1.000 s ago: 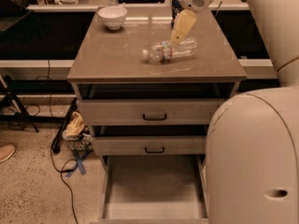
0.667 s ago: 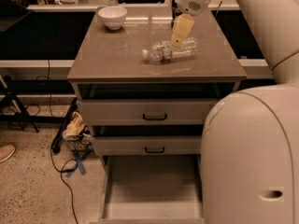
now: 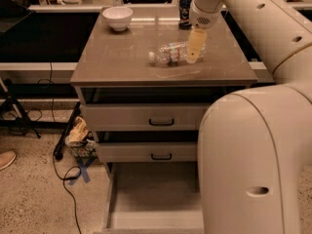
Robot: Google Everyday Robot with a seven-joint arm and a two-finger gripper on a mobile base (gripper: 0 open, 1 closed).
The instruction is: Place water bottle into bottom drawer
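Observation:
The water bottle (image 3: 169,53) lies on its side on the cabinet top (image 3: 122,57), white cap pointing left. My gripper (image 3: 194,47) hangs down from the arm at the bottle's right end, right at it or in front of it. I cannot tell whether it touches the bottle. The bottom drawer (image 3: 156,199) is pulled out at the foot of the cabinet, its flat floor bare; my arm's body hides its right part.
A white bowl (image 3: 117,17) stands at the back left of the top. A dark blue can (image 3: 185,9) stands at the back, just behind my gripper. Two shallower drawers (image 3: 146,117) with black handles sit above. Cables and a bag (image 3: 78,133) lie left on the floor.
My gripper has come down from above the bottle to its right end. The bottle has stayed lying where it was.

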